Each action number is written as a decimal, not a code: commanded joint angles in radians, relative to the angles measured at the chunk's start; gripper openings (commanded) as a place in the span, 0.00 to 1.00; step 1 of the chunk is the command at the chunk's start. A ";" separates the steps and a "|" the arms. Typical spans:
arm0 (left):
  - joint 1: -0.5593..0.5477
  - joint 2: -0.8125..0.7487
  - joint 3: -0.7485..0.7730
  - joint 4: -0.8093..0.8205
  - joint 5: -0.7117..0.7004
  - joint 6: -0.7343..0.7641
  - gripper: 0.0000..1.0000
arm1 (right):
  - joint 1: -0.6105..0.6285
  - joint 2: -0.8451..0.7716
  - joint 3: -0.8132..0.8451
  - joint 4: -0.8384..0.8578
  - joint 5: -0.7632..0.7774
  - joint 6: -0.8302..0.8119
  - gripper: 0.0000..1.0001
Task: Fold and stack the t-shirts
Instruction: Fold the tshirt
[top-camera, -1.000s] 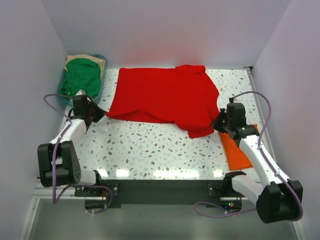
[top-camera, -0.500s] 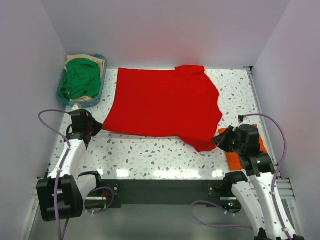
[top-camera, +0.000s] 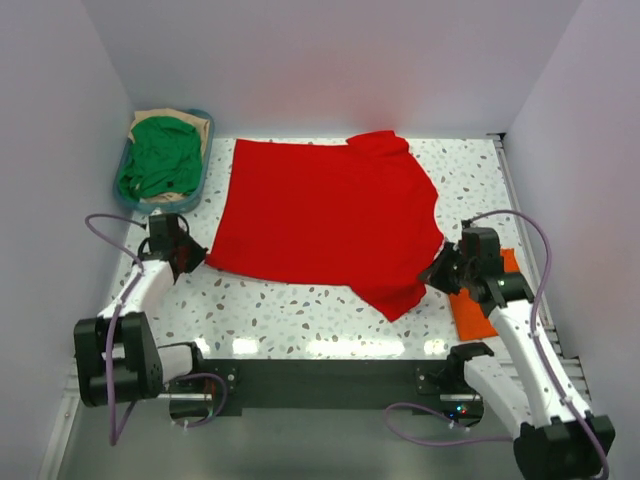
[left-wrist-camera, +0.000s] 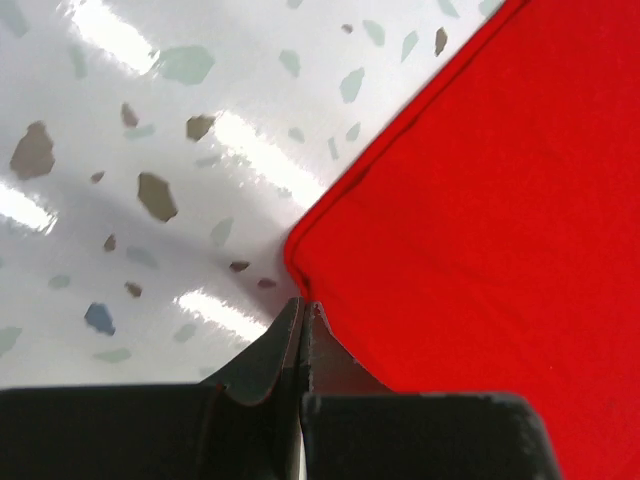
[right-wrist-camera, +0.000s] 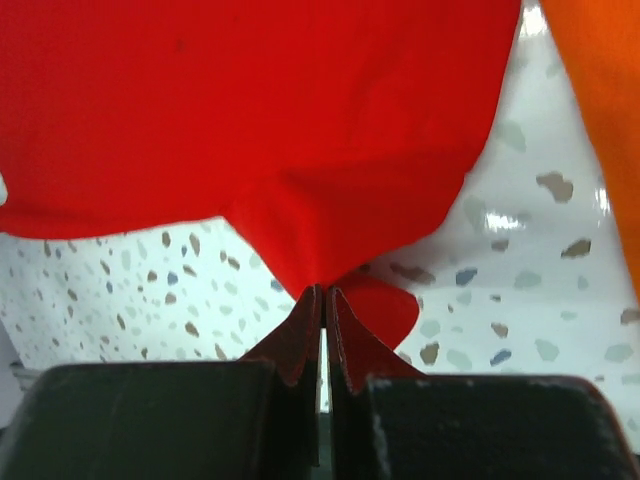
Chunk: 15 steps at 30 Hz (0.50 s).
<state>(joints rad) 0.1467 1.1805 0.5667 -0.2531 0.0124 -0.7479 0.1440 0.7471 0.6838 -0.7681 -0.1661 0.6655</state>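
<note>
On the speckled worktop (top-camera: 300, 315) the red t-shirt (top-camera: 330, 210) lies spread flat; the left gripper (left-wrist-camera: 302, 305) is pinched closed on its near left corner, and the right gripper (right-wrist-camera: 322, 292) on a bunched fold at its near right edge. The cloth looks light and limp, so I judge it will sag between the two holds, and the corners and hems are the best places to pinch

Got the big shirt (top-camera: 320, 215) lying flat across the middle of the surface (top-camera: 300, 310), reaching up to the far edge. Pinched at its near-left corner by the left tool (top-camera: 203, 255) and at its near-right corner by the right tool (top-camera: 430, 277). Over by the right edge, just right of that tool: a folded shirt (top-camera: 475, 315). Far-left corner: a basket (top-camera: 206, 160) with a shirt pile (top-camera: 160, 155) in it.
</note>
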 joint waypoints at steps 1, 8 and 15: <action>-0.015 0.094 0.137 0.072 0.011 0.013 0.00 | 0.002 0.130 0.098 0.150 0.042 -0.033 0.00; -0.048 0.332 0.337 0.063 0.008 0.004 0.00 | 0.002 0.426 0.256 0.248 0.076 -0.053 0.00; -0.071 0.493 0.531 0.037 -0.003 -0.010 0.00 | -0.015 0.609 0.382 0.288 0.083 -0.060 0.00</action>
<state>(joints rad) 0.0826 1.6371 1.0161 -0.2348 0.0204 -0.7486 0.1417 1.3273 1.0000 -0.5381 -0.1131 0.6250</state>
